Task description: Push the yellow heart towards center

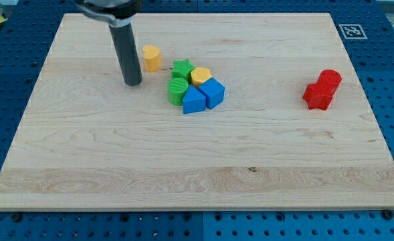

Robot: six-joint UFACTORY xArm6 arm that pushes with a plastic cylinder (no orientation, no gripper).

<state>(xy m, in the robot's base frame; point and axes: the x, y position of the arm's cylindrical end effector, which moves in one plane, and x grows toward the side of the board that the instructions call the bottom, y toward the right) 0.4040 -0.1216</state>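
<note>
The yellow heart (151, 58) stands on the wooden board (197, 167) in the upper left part of the view. My tip (133, 83) rests on the board just to the left of it and slightly below, a small gap apart. To the heart's right lies a tight cluster: a green star (181, 69), a yellow hexagon (201, 75), a green cylinder (178, 90), a blue cube (213, 92) and a blue triangular block (194, 101).
Two red blocks (322, 89) sit touching each other at the view's right, near the board's right edge. A blue pegboard table surrounds the board. A fiducial tag (351, 30) sits at the board's top right corner.
</note>
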